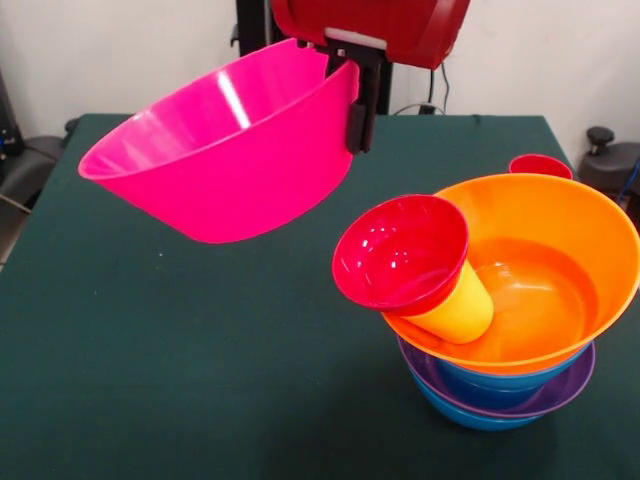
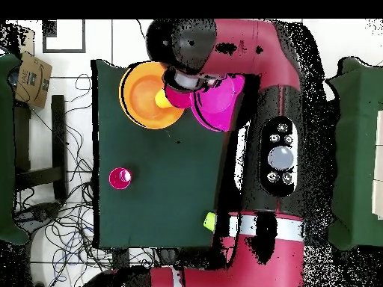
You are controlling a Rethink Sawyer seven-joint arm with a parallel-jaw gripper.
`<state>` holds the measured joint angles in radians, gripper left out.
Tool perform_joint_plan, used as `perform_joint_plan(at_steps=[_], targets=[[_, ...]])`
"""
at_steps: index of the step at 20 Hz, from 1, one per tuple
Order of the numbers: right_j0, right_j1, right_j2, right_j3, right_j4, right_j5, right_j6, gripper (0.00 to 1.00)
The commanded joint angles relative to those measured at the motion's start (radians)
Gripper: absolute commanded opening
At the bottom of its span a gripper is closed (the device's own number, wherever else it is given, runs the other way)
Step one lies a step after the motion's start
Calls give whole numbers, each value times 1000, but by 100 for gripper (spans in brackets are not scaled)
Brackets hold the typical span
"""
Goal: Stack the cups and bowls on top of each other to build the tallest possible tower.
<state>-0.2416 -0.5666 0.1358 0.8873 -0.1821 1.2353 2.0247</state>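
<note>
Claw: claw (image 1: pixel 352 100) pinches the rim of the large glossy pink plastic bowl (image 1: pixel 225 150), held tilted, well above the green counter (image 1: pixel 150 370).
Tower: wide orange plastic bowl (image 1: pixel 545 260) on purple and blue bowls, just beside; inside it a toppled yellow plastic cup (image 1: pixel 462 308) capped by a small red bowl (image 1: pixel 398 250).
Advice: level the pink bowl, centre it over the orange bowl, lower gently; the leaning cup likely gives poor seating.

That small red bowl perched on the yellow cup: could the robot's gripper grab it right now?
Probably not yet: the gripper is shut on the pink bowl, held in the air beside the tower. Nothing covers the small red bowl.
</note>
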Motion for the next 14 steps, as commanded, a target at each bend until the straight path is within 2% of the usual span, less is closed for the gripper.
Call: perform_joint_plan(at_steps=[1,14], targets=[[28,19,84,8,-29,55,-164,0],[118,57,65,-101,-16,120,-9,0]])
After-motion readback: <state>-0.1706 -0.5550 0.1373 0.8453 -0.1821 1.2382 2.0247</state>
